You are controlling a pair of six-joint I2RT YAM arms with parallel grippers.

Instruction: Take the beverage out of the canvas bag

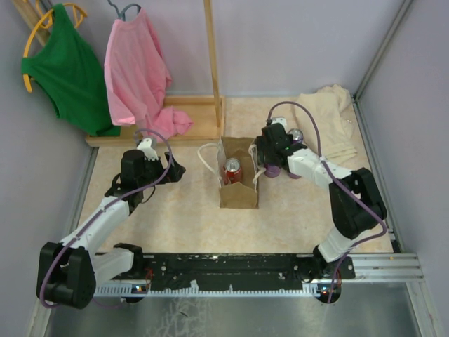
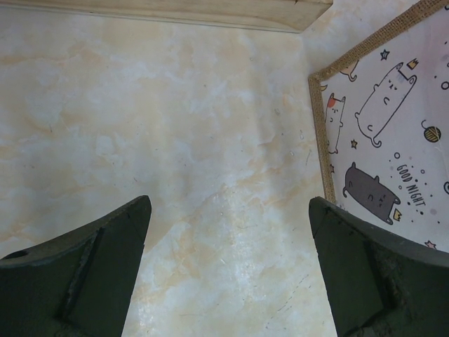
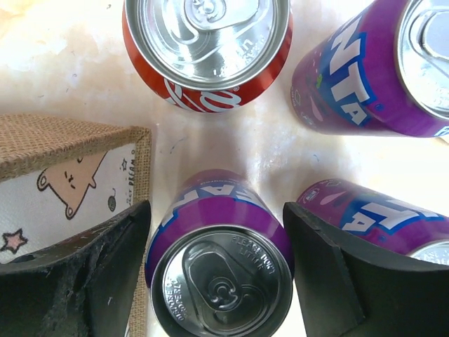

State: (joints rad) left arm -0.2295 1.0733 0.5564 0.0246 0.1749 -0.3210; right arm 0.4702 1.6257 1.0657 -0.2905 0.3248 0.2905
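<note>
**A:** What has the right hand got?

**B:** It is spread about a can's width, with its dark fingers on either side of an upright purple can. I cannot tell whether they are pressing it.

**A:** And the left hand?

**B:** Wide open and empty, over the bare marbled surface, just beside a corner of the canvas bag.

**A:** What stands around that purple can?

**B:** Two more purple cans and a loose red can, all outside the bag. They are glossy cylinders with silver pull-tab lids.

**A:** So is the job done?

**B:** Not by my reading. From above, a red beverage can stands in the bag's open mouth, mid-surface between the arms. That one is left to lift out.

**A:** And the bag itself?

**B:** Boxy, with a coarse tan weave inside and a pale cat print outside. It has soft white loop handles, and its walls stand up unaided.
</note>
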